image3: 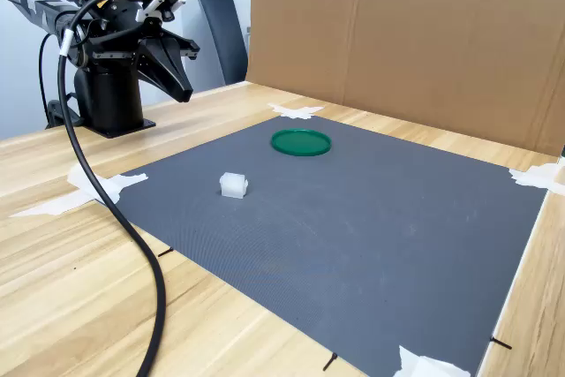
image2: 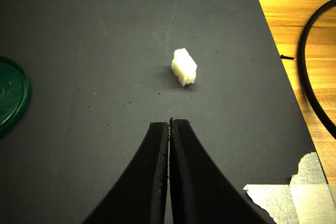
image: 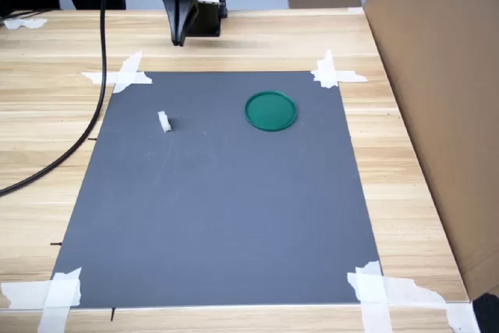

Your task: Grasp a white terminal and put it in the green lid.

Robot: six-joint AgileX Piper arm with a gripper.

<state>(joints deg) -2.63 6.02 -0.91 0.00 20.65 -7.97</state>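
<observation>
Small white plastic terminal block, stepped shape, sits loose on the dark grey rectangular mat. In the first exterior view it is toward the mat's far left; in the second exterior view it lies near the mat's left edge. Nothing touches it.

Flat round dark-green plastic lid with a shallow raised rim lies on the same mat, well apart from the terminal, to its right in the first exterior view. Lid holds nothing. In the wrist view only an arc of the lid shows at the frame edge.

Black gripper: fingers pressed together, no gap, nothing between them. It hangs above the mat's far edge, well clear of the terminal; in the second exterior view the gripper points down in the air near the arm base.

Mat corners are fixed with white tape strips to the light wooden table. A black cable trails over the table off the mat's left side in the first exterior view. Brown cardboard panel stands at the first exterior view's right.
</observation>
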